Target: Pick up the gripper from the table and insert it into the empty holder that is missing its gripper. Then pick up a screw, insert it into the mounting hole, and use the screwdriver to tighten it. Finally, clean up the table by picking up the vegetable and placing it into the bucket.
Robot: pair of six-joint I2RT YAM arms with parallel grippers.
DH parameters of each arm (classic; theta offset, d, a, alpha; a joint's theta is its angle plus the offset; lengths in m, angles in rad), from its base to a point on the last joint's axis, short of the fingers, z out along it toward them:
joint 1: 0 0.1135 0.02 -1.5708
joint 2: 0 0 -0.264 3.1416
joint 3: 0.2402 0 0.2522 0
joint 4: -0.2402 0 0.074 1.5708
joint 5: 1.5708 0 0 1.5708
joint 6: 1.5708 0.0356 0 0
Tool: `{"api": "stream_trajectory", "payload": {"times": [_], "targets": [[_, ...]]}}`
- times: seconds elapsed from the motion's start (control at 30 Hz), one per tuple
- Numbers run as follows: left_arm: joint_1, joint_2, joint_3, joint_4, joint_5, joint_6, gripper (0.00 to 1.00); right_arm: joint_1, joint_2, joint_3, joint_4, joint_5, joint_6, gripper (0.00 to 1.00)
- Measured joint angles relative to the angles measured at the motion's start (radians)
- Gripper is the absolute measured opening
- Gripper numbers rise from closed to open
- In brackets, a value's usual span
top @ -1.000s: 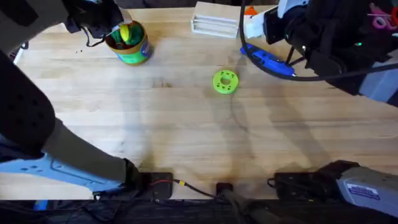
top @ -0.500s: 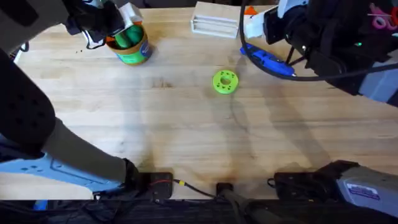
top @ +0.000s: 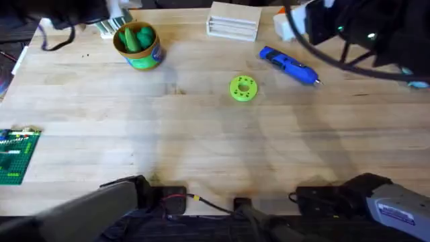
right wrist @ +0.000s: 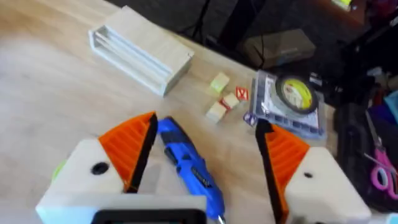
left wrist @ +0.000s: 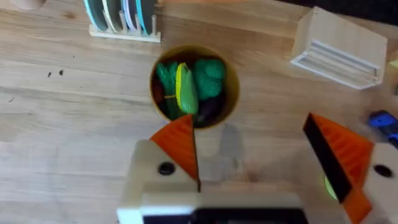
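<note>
Vegetable (left wrist: pixel 186 88) sits inside the bucket (top: pixel 138 46), yellow w/ a green tinge, lying on top of green toy pieces (left wrist: pixel 208 70) and a dark one. Starting near: table (top: pixel 201 148) bare wood up front, a green studded baseplate (top: pixel 15 154) at the 9 o'clock edge of the overhead view. Mid-table, lime-green round disc (top: pixel 243 88), alone, well apart from everything. Further back at 1 o'clock, screwdriver (top: pixel 289 66) lies flat on the wood, blue body, silver tip toward the 4 o'clock side, nothing touching it. Bucket stands upright at 11 o'clock, yellow rim, green wall. Left gripper (left wrist: pixel 261 155) hangs above and just near-side of the bucket in its wrist view, orange pads spread wide, nothing between them. Right gripper (right wrist: pixel 208 158) hovers over the screwdriver (right wrist: pixel 189 165), also spread wide w/ orange pads either side of the blue body, not pinching it. Far edge at 12 o'clock: pale wooden slotted block (top: pixel 234 20). Behind the bucket a small rack of coloured discs (left wrist: pixel 121 15). Beyond the screwdriver in the right wrist view, small wooden cubes (right wrist: pixel 222 96) and a clear case w/ a yellow disc (right wrist: pixel 291 102).
</note>
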Motion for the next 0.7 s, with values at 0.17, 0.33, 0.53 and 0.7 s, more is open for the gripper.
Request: {"api": "stream_trajectory", "payload": {"times": [0.17,0.33,0.53,0.7], "targets": [[-0.051,-0.175,0.0,-0.185,-0.003,0.107,0.988,0.0,-0.054,0.118,-0.287,0.0,0.035,0.991],[-0.14,-0.312,0.0,-0.315,-0.002,0.178,0.61,0.0,-0.137,0.154,-0.455,0.0,0.06,0.992],[-0.2,-0.434,0.0,-0.386,-0.002,0.21,0.014,0.0,-0.224,0.155,-0.59,0.0,0.067,0.991],[-0.206,-0.504,0.0,-0.388,-0.003,0.221,0.629,0.0,-0.241,0.155,-0.639,0.0,0.067,0.991]]}}
